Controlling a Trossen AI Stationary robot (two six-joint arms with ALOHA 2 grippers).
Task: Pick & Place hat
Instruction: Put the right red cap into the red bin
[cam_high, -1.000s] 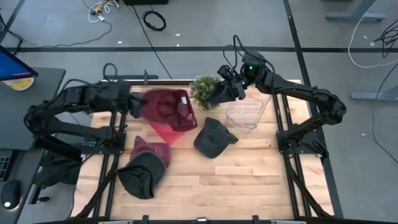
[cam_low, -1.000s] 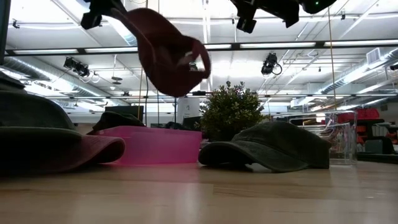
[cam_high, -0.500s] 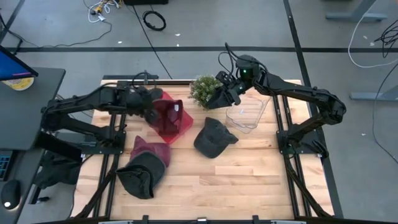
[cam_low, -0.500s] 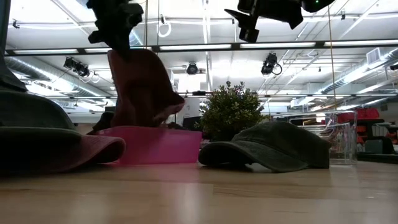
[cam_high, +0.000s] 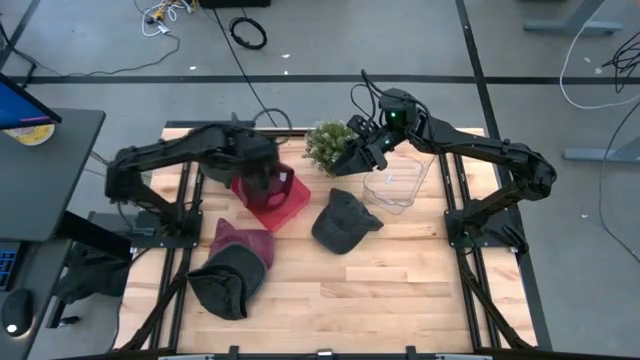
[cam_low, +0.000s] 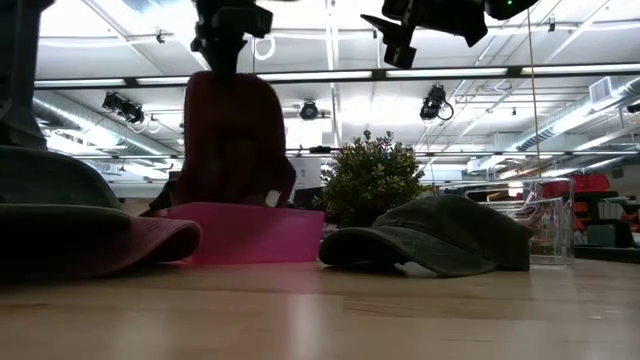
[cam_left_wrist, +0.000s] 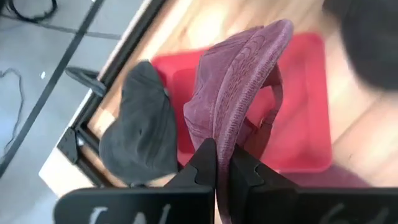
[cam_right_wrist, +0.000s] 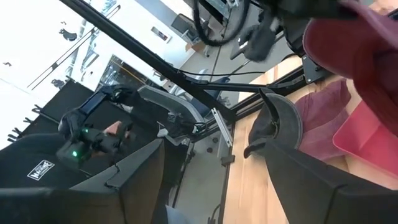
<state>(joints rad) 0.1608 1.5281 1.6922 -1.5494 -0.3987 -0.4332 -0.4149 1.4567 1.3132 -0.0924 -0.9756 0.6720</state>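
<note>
My left gripper (cam_high: 262, 172) is shut on a maroon cap (cam_low: 232, 140) and stands above the red tray (cam_high: 288, 203) at the table's far left. The cap hangs straight down, its lower part behind the pink tray wall (cam_low: 250, 238). My right gripper (cam_high: 356, 155) hovers open high beside the potted plant (cam_high: 327, 143), touching nothing; it shows in the low view at the top (cam_low: 400, 32). A dark grey cap (cam_high: 343, 221) lies on its brim at the table's middle. My left gripper pinches the maroon cap's stitched brim (cam_left_wrist: 219, 134) between its two fingers (cam_left_wrist: 202, 163), coming from above and pointing down. The cap hangs below the fingers, crown and strap (cam_left_wrist: 272, 109) lowest, its bottom inside the red tray (cam_left_wrist: 298, 124). Whether it touches the tray floor is hidden.
A clear plastic bin (cam_high: 397, 180) stands right of the plant. A maroon cap and a dark cap (cam_high: 232, 268) are stacked at the near left. Another dark cap (cam_left_wrist: 140, 130) lies beside the tray's far side. Bare wood lies near and right (cam_high: 400, 280).
My left gripper has swung toward the table's right until it stands over the red tray, and has tipped to point down. The maroon cap, first flung out sideways in the air, now hangs straight with its lower part down in the tray.
</note>
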